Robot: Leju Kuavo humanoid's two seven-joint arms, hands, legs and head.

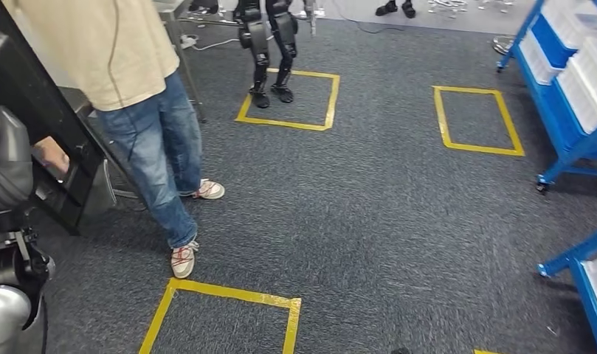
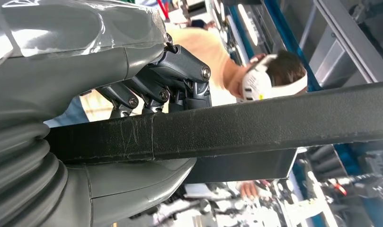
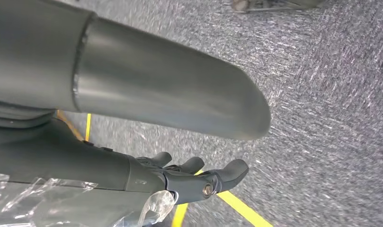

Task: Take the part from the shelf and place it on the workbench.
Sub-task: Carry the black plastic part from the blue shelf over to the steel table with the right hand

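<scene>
The part is a large black flat-sided piece with a long black bar (image 2: 255, 123); in the head view it stands at the far left as a dark panel (image 1: 37, 110). My left hand (image 2: 85, 56) grips it, dark fingers hooked over the bar and thumb under it. In the head view the same left hand (image 1: 7, 166) sits against the panel's near edge. My right hand (image 3: 180, 175) hangs over the grey carpet with its fingers apart and nothing in it.
A person in a beige shirt and jeans (image 1: 140, 96) stands close on the left, beside the part. Another robot's legs (image 1: 269, 51) stand in a yellow floor square. Blue shelves with white bins (image 1: 568, 81) line the right side. A yellow taped square (image 1: 229, 317) lies just ahead.
</scene>
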